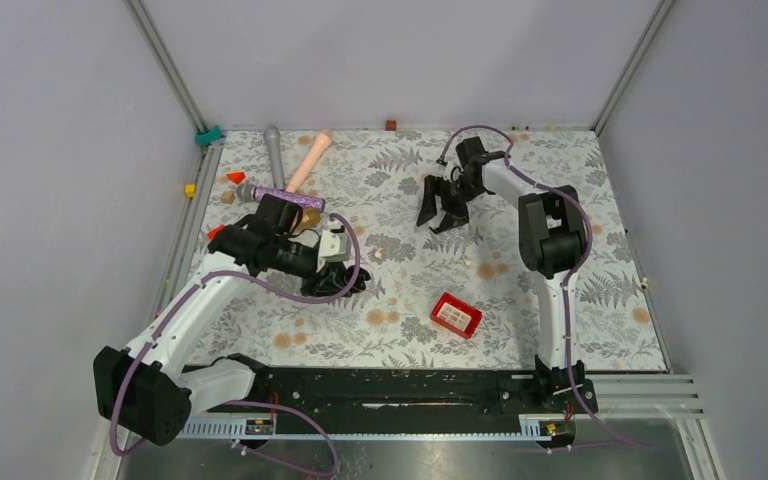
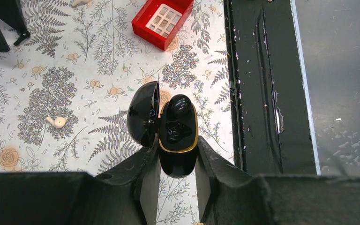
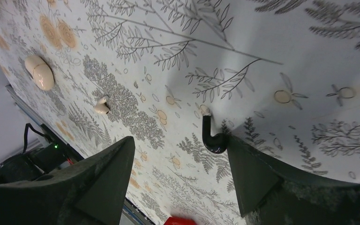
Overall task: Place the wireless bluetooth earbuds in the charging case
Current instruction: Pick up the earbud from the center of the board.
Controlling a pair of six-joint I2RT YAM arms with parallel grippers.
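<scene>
My left gripper (image 2: 178,154) is shut on the black charging case (image 2: 178,136), which has a gold rim. The case's lid (image 2: 144,114) hangs open to the left. In the top view this gripper (image 1: 338,280) sits left of centre on the patterned cloth. My right gripper (image 3: 180,143) stands open just above the cloth at the back (image 1: 443,205). A black earbud (image 3: 213,138) lies with its bulb against the tip of the right-hand finger (image 3: 248,173). A cream earbud (image 3: 101,106) lies loose further off, and a cream earbud (image 2: 56,122) shows left of the case.
A red box (image 1: 456,314) sits on the cloth between the arms. Grey (image 1: 274,150) and pink (image 1: 310,158) rods, a purple piece (image 1: 290,195) and a red cone (image 1: 236,177) lie at the back left. A cream oval (image 3: 40,72) rests near the cloth's edge. The black base rail (image 2: 253,93) runs along the near side.
</scene>
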